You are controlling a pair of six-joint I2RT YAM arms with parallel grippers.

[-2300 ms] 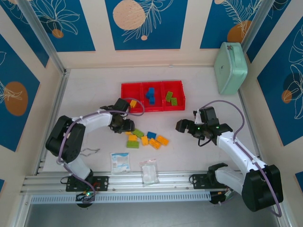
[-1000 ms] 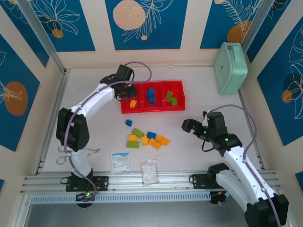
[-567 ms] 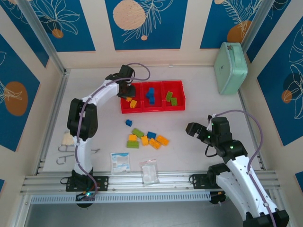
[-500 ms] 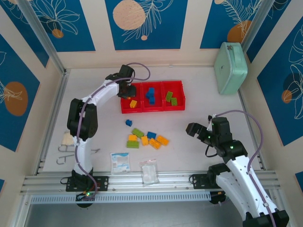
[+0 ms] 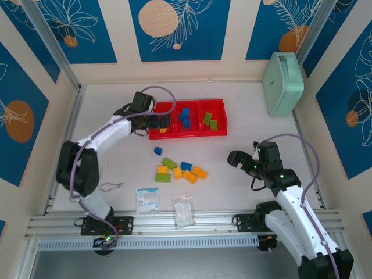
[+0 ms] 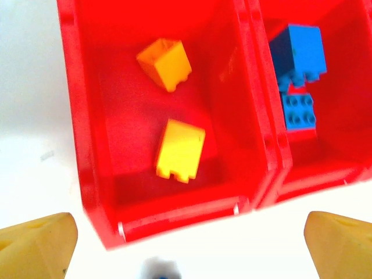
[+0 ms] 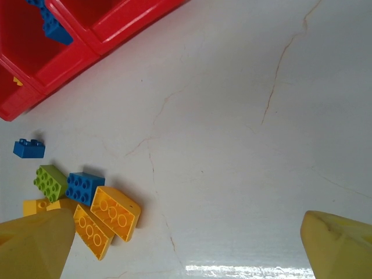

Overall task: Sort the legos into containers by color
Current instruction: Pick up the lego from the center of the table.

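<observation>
Though spread wide, left gripper is moving at the tray rim, right gripper, likewise spread, nearly still over bare table. One blue lego is blurred, cut off.

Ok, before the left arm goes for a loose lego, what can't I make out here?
Top external: the left tool mostly covers the yellow legos in the left compartment.
Left wrist: a blue lego is blurred, cut by the bottom edge.
Right wrist: the right tool hides part of a yellow lego.
</observation>
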